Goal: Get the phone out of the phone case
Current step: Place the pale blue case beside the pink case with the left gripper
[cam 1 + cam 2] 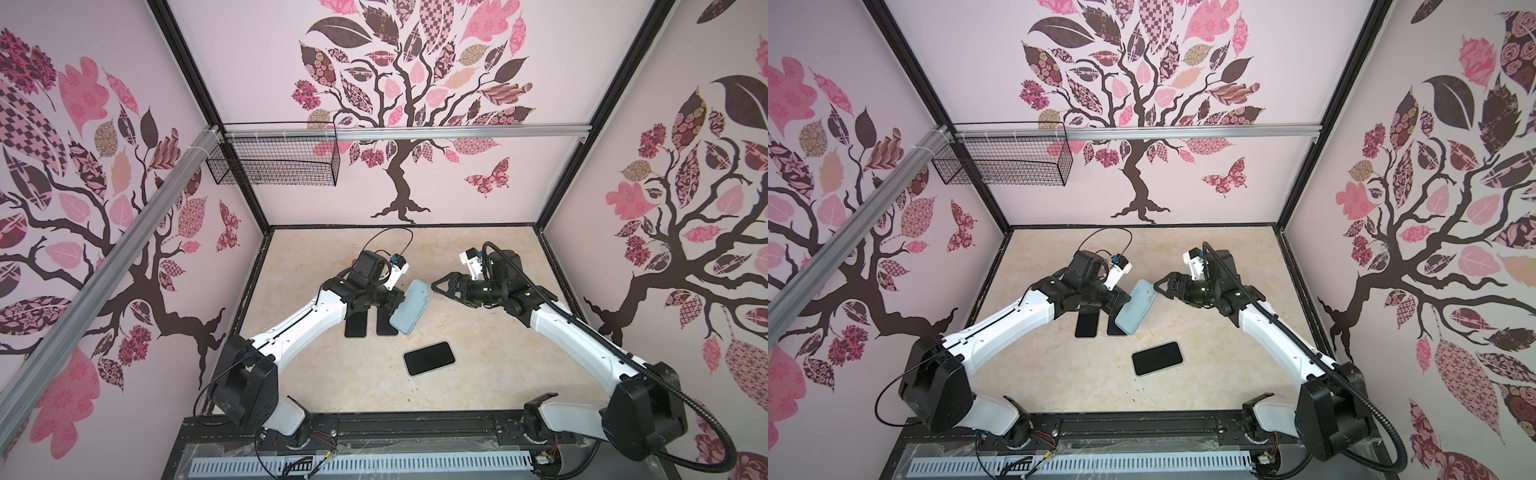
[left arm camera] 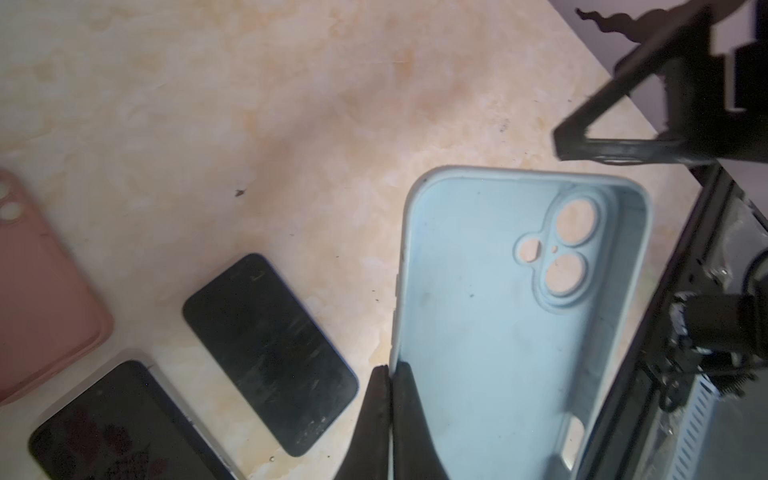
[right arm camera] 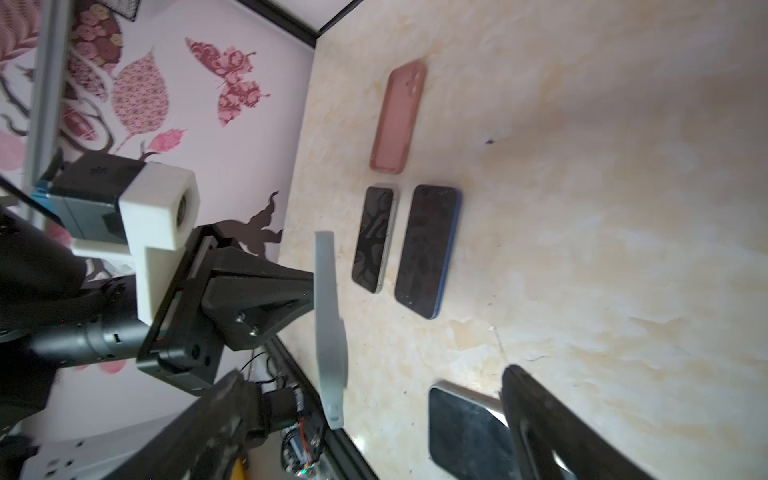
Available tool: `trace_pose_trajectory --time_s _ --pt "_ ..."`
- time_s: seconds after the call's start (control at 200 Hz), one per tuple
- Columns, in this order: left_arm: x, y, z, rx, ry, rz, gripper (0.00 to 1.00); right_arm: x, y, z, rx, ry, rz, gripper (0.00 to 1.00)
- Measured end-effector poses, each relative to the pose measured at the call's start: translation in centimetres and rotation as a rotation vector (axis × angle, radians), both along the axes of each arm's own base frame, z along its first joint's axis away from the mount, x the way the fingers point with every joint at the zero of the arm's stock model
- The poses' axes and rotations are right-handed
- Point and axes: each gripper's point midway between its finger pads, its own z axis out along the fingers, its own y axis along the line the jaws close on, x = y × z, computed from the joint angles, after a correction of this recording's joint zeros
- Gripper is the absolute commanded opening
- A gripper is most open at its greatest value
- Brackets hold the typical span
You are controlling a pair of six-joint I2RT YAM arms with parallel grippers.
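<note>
Your light-blue phone case [image 2: 478,332] hangs tilted above the surface [image 1: 332,382], its hollow bare. The phone [image 1: 429,358] lies flat and screen up on the surface in front of it, between the two arms. Two other phones [image 3: 374,239] lie side by side under the left arm, with a pink case [image 3: 397,116] beyond them. Your left hand [image 2: 390,395] is clamped on the phone case's long side wall. Your right hand [image 1: 441,287] sits just beside its camera end, fingers spread apart; whether it touches, you cannot tell.
</note>
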Motion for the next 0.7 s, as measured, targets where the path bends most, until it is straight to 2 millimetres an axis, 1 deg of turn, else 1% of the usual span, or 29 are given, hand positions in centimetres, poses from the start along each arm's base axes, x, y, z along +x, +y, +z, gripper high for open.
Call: trace_pose_trajectory --time_s 0.095,0.155,0.205,0.325,0.41,0.53,0.605,0.7 --pt "2.8 1.9 -1.5 0.03 0.039 0.129 0.0 1.2 -1.7 -1.3 -0.085 0.002 -0.104 1.0" --pt "4.5 2.7 -2.2 0.056 0.052 0.193 0.0 1.7 -2.8 -2.0 -0.136 0.007 -0.164 1.0" --pt "5.9 2.8 -2.5 0.072 0.056 0.231 0.0 2.1 -3.6 -2.6 -0.177 0.015 -0.204 0.99" --pt "9.2 2.8 -3.2 0.103 0.054 0.31 0.0 2.6 -4.9 -3.3 -0.232 0.006 -0.266 0.99" --pt "11.2 3.4 -4.1 0.13 0.068 0.369 0.0 2.4 -5.6 -4.3 -0.26 0.006 -0.288 1.0" --pt "13.8 4.8 -6.0 0.168 0.102 0.456 0.0 1.6 -6.4 -5.5 -0.303 0.018 -0.298 0.99" --pt "15.1 5.7 -7.1 0.19 0.121 0.494 0.0 1.4 -6.7 -5.4 -0.315 0.012 -0.299 1.0" --pt "16.4 6.6 -8.3 0.219 0.138 0.533 0.0 1.3 -6.9 -4.8 -0.317 -0.01 -0.3 0.99"
